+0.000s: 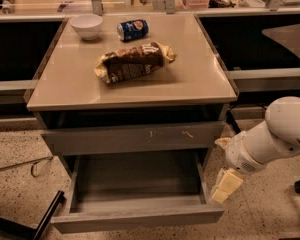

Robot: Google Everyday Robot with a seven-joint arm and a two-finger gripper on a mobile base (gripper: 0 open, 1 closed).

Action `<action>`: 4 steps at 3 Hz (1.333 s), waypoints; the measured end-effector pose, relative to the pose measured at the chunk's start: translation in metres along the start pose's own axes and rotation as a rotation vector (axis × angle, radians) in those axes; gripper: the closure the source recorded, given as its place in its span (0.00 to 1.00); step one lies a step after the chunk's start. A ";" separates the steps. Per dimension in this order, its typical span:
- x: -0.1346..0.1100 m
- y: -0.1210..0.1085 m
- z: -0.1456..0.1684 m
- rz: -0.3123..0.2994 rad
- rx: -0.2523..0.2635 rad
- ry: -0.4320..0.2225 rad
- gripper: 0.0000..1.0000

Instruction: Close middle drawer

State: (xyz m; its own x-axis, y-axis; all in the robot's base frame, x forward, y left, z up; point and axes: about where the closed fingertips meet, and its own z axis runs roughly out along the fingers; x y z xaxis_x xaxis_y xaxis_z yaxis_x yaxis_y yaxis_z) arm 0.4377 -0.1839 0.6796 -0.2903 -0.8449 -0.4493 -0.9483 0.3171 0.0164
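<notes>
The middle drawer [140, 220] is pulled out towards me at the bottom of the cabinet, with a plain grey front and an empty grey tray interior. My gripper [225, 186], pale yellow on a white arm [270, 139], hangs pointing down just right of the drawer's right side wall, near its front right corner. It holds nothing that I can see. Whether it touches the drawer I cannot tell.
Above the open drawer is a shut grey drawer front with pale scratch marks [135, 136]. On the beige counter top [200, 84] lie a white bowl [86, 25], a blue can [132, 29] and a brown snack bag [132, 61]. A black bar [45, 219] crosses the floor at lower left.
</notes>
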 end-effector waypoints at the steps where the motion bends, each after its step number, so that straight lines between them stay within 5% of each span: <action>1: 0.001 0.011 0.025 -0.006 -0.032 -0.021 0.00; 3: 0.011 0.040 0.113 0.034 -0.141 -0.124 0.00; 4: 0.003 0.059 0.119 0.050 -0.197 -0.161 0.00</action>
State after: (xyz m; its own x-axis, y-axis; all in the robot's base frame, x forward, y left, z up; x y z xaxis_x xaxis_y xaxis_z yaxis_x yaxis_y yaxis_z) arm 0.3960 -0.1170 0.5728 -0.3279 -0.7457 -0.5800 -0.9447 0.2532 0.2086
